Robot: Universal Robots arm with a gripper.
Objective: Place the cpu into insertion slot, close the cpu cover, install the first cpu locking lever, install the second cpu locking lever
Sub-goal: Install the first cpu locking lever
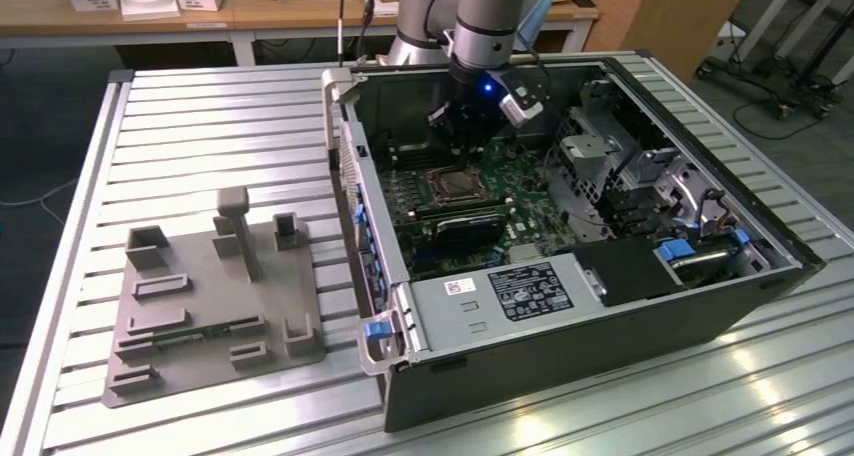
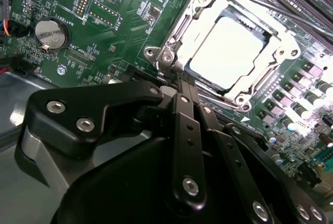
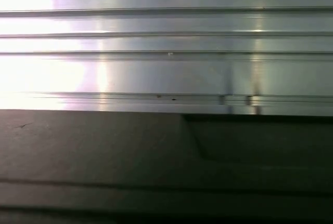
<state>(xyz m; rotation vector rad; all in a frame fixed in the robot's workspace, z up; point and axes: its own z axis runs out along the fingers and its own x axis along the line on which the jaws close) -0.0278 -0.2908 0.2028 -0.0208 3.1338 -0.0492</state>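
Hovering inside the open computer case point(image 1: 587, 306) on the ribbed tabletop point(image 1: 200, 126), the pincer point(image 2: 179, 81) sits clenched and empty, its tips just beside a corner of the slot point(image 2: 283, 47). Inside that slot lies the cpu point(image 2: 229, 50), with the cover point(image 2: 193, 24) closed down around it

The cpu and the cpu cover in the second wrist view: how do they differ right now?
The cpu is a solid, pale, matte square; the cpu cover is a shiny metal frame with an open window. The cpu lies in the middle, while the cpu cover runs around its edges. Both sit flat at the insertion slot on the green board.
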